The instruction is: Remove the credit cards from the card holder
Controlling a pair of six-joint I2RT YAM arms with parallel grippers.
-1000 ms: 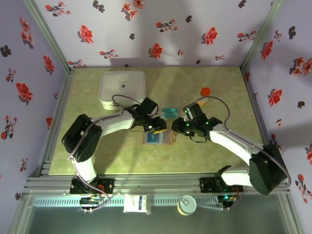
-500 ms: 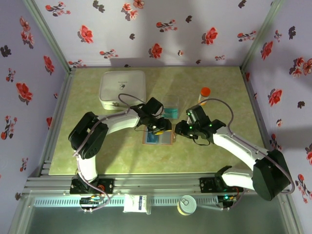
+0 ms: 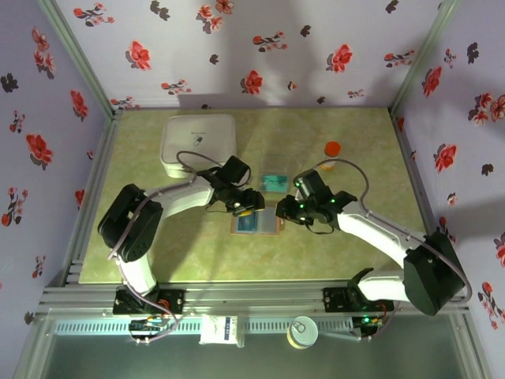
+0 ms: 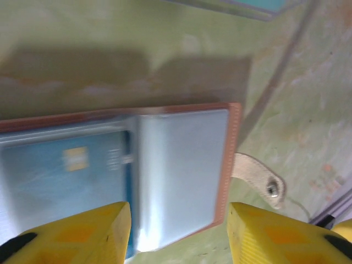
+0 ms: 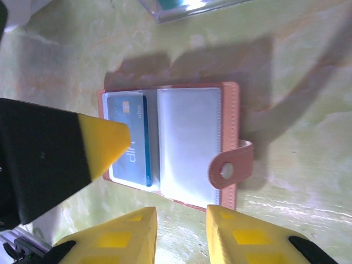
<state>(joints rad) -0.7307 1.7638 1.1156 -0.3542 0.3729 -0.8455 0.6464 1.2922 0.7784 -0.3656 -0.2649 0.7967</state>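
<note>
The credit cards [image 3: 248, 224], top external: one blue face is showing in the left half of the card holder [image 3: 269, 226], which is lying open and flat at mid-table, nearer you than the clear box [image 3: 274, 181] and well apart from the white box [image 3: 199, 144]. The left gripper [image 3: 251, 208] is hovering at the holder's far edge on the card's side. The right gripper [image 3: 282, 212] is hovering at the far right corner, by the empty half, so you are finding the left arm the nearer one to the card. Left wrist: the card [image 4: 66, 165] is sitting in the left pocket, with the empty pocket [image 4: 181, 165] beside it and the strap [image 4: 258, 177] sticking out to the right. The left gripper [image 4: 176, 236] is standing with its jaws spread and nothing between them, lined up with the empty pocket, so the card is lying off toward the left finger rather than centred. Right wrist: the card [image 5: 127, 137] is running its long axis up and down the frame, toward the right gripper [image 5: 181, 231], whose jaws are standing a little apart and carrying nothing, just short of the holder's near edge. The left gripper's yellow fingertip [image 5: 104, 144] is overlapping the card's outer long edge, though you cannot tell whether it is touching. As a judgement, the coming pull is turning on that fingertip catching the card's edge, while the right gripper is sitting free to pin the empty half.
</note>
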